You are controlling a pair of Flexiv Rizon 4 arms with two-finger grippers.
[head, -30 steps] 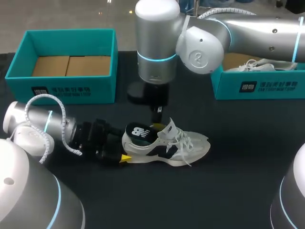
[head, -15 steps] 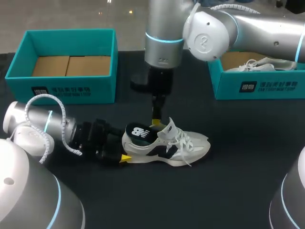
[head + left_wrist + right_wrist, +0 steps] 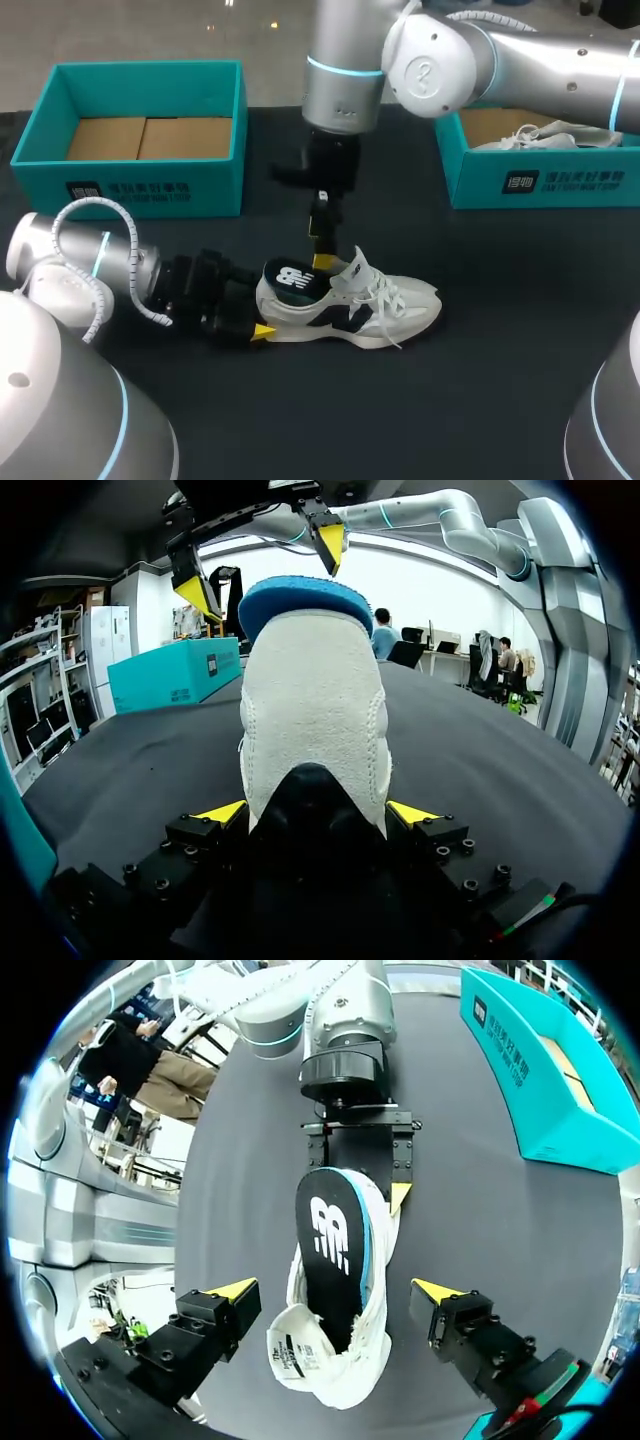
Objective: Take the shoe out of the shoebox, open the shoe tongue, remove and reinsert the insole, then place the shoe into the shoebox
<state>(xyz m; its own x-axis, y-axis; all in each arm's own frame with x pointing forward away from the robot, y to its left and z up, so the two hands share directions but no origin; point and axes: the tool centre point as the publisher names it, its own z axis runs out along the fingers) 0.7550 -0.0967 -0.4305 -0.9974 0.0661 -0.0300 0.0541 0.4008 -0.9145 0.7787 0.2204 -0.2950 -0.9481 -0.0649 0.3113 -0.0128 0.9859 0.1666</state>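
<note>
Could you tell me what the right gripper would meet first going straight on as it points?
Most likely the black insole of the shoe, straight ahead between the open fingers of the right gripper; depth is unclear.

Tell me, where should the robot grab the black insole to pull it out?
Probably the insole's heel end, from above. That end sticks up out of the shoe, while the toe end is tucked under the tongue. The left gripper clamps the heel from behind, so the open right gripper overhead has the free way in.
</note>
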